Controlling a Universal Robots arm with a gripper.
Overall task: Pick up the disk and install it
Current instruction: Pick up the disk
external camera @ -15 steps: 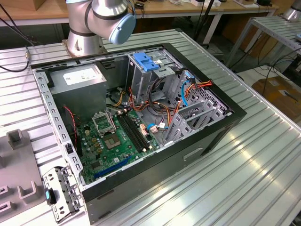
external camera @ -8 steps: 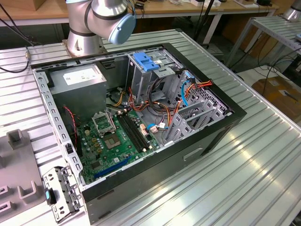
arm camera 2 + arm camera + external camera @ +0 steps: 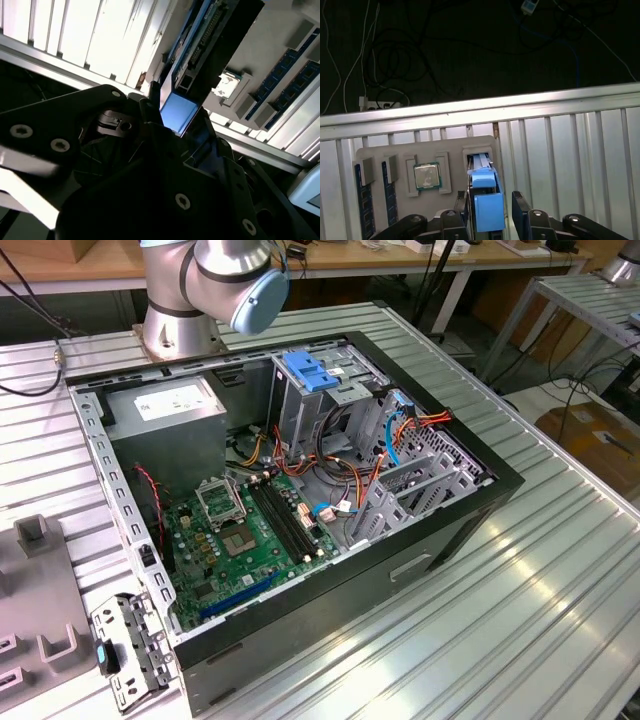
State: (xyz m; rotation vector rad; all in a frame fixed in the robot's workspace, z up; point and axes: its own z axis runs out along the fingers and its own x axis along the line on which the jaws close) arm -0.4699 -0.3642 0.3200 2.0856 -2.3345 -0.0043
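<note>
The disk (image 3: 487, 210) stands on edge in a slot of a grey parts tray (image 3: 452, 147), its bright blue carrier end toward the camera. In the second wrist view the disk (image 3: 178, 111) shows that blue end, with its dark body running away from it. My gripper (image 3: 490, 202) straddles the blue end, one finger (image 3: 461, 216) close against one side and a narrow gap on the other side. The gripper (image 3: 177, 120) is open around the disk, which still sits in its slot.
The tray also holds a processor chip (image 3: 427, 176) and two memory sticks (image 3: 362, 197) beside the disk's slot. In the exterior view an open computer case (image 3: 500, 480) lies on the ribbed metal table, with a grey drive cage (image 3: 300, 405) topped by a blue latch. The arm's base (image 3: 180, 320) stands behind it.
</note>
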